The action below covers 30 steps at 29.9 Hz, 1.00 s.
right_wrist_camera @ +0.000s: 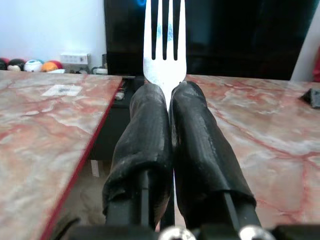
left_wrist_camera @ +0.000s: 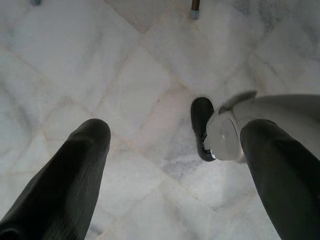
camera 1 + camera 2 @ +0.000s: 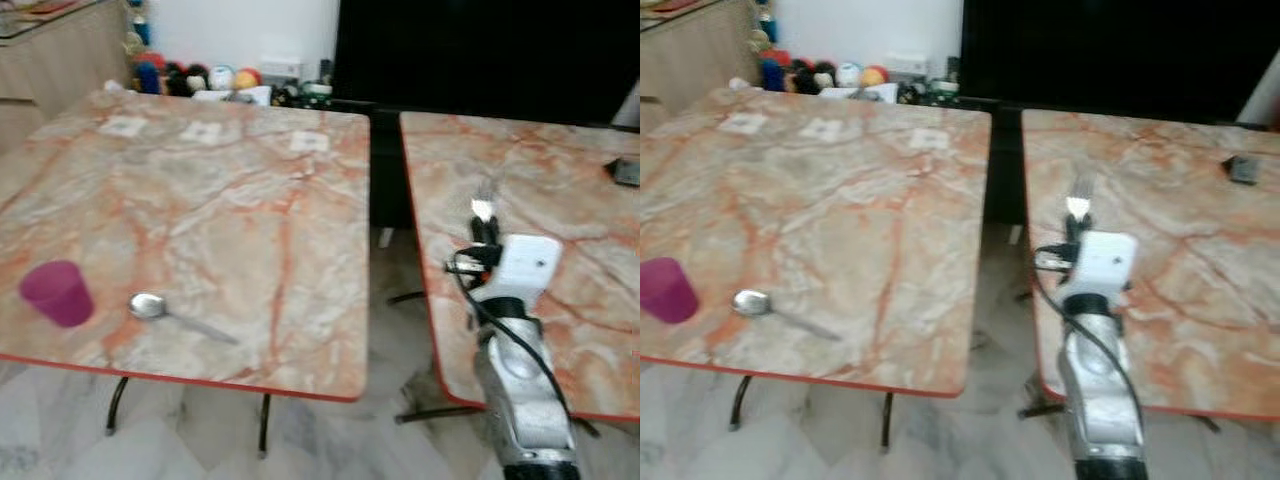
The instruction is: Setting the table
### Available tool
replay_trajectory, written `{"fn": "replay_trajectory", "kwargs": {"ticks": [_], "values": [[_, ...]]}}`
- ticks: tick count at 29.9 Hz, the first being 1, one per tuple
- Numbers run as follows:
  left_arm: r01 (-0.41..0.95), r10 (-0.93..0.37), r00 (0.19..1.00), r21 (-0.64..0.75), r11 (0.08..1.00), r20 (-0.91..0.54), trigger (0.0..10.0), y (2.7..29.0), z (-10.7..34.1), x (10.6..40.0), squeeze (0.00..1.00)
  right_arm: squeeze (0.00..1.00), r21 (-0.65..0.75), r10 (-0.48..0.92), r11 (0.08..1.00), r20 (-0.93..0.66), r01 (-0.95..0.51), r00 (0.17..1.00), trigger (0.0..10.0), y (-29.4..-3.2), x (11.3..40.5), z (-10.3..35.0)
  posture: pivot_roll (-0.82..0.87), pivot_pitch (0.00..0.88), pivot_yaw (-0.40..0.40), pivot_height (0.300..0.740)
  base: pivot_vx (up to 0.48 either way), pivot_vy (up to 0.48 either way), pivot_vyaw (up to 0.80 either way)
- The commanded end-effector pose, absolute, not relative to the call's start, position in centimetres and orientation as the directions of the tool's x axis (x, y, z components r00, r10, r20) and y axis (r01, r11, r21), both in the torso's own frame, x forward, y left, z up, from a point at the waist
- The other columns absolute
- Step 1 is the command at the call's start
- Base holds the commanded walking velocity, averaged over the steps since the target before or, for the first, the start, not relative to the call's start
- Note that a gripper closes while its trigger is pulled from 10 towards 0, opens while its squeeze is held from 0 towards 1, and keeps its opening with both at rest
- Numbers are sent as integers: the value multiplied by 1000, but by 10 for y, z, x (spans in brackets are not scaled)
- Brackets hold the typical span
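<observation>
A silver fork (image 1: 163, 45) stands between the fingers of my right gripper (image 1: 169, 102), which is shut on its neck, tines pointing forward. In the head views that gripper (image 3: 484, 222) is raised over the left edge of the right marble table (image 3: 560, 190), fork (image 3: 484, 205) sticking out ahead. On the left marble table (image 3: 200, 210) near its front edge a purple cup (image 3: 58, 292) stands upright, with a metal spoon (image 3: 165, 312) lying just to its right. My left gripper (image 2: 172, 150) hangs open above the floor, nothing between its fingers (image 2: 75, 175).
A gap with the floor (image 3: 390, 310) separates the two tables. A dark small object (image 3: 627, 171) lies on the right table's far right. Toys and balls (image 3: 200, 78) line the wall behind, beside a black screen (image 3: 480, 50). A grey robot foot (image 2: 225, 135) shows under the left gripper.
</observation>
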<state>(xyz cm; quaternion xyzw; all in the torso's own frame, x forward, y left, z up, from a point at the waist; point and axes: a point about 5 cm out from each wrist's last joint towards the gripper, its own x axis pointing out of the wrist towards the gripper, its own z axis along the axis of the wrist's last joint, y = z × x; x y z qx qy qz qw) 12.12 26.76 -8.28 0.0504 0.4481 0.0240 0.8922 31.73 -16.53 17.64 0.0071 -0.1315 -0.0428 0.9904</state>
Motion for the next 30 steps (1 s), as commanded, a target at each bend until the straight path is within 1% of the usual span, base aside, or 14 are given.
{"fn": "replay_trajectory", "kwargs": {"ticks": [1,2,6,18,30], "values": [[4,78,579,99,995,-812,10000,263,-86,116,0,0,26,-123,992,274,121,954,10000,-175,316,181,-16,97,-11,740,0,-412,0],[4,78,579,99,995,-812,10000,263,-86,116,0,0,23,-126,992,271,124,954,10000,-175,317,181,-16,97,-11,740,0,-412,0],[4,78,579,99,995,-812,10000,263,-86,116,0,0,29,-132,991,272,128,953,10000,-176,317,181,-21,108,-10,740,0,-416,-694],[6,77,579,98,995,-812,10000,264,-86,117,0,0,33,-126,992,291,122,949,10000,-172,316,183,-19,108,-8,740,0,-414,0],[9,76,581,100,995,-810,10000,264,-86,117,0,0,50,-184,983,363,178,913,10000,-182,317,201,-15,97,-7,740,0,-412,0]]}}
